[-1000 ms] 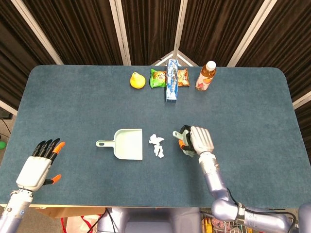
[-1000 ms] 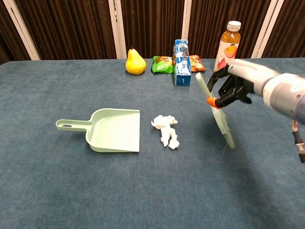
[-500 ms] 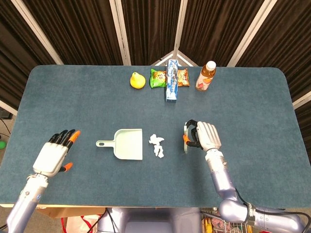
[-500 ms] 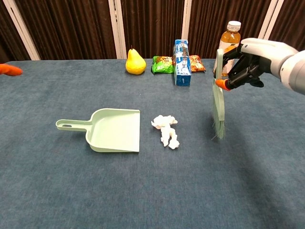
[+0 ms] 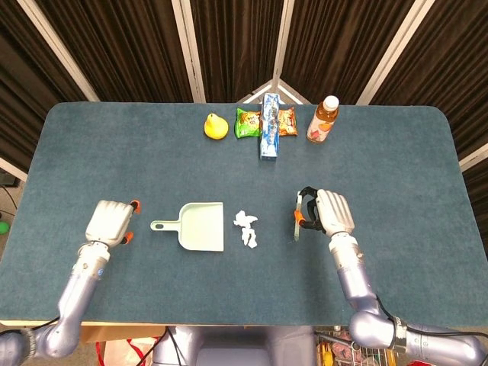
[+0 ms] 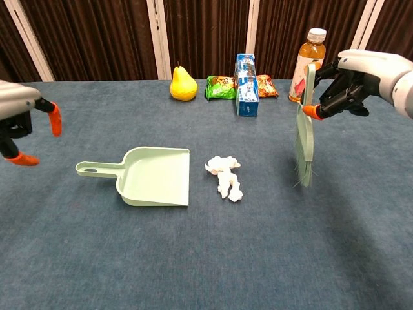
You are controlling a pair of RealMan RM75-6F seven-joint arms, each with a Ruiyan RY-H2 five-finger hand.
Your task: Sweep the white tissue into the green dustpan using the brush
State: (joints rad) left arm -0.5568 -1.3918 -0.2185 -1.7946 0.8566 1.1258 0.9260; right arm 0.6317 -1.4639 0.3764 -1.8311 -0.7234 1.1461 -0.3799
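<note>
The green dustpan (image 5: 202,226) (image 6: 155,176) lies flat mid-table, handle pointing left, mouth facing right. Crumpled white tissue (image 5: 245,228) (image 6: 225,176) sits just right of its mouth. My right hand (image 5: 328,213) (image 6: 353,82) grips the pale green brush (image 5: 296,219) (image 6: 304,134) by its handle, holding it upright with bristles down near the cloth, well right of the tissue. My left hand (image 5: 110,222) (image 6: 20,119) hovers left of the dustpan handle, fingers apart and holding nothing.
Along the far edge stand a yellow pear (image 5: 216,126), a green snack bag (image 5: 248,122), a blue box (image 5: 270,126), an orange snack bag (image 5: 287,121) and a juice bottle (image 5: 323,120). The blue table (image 5: 396,183) is ringed by dark curtains.
My left hand moved right and forward, closing in on the dustpan handle. My right hand shifted slightly right and raised the brush to upright.
</note>
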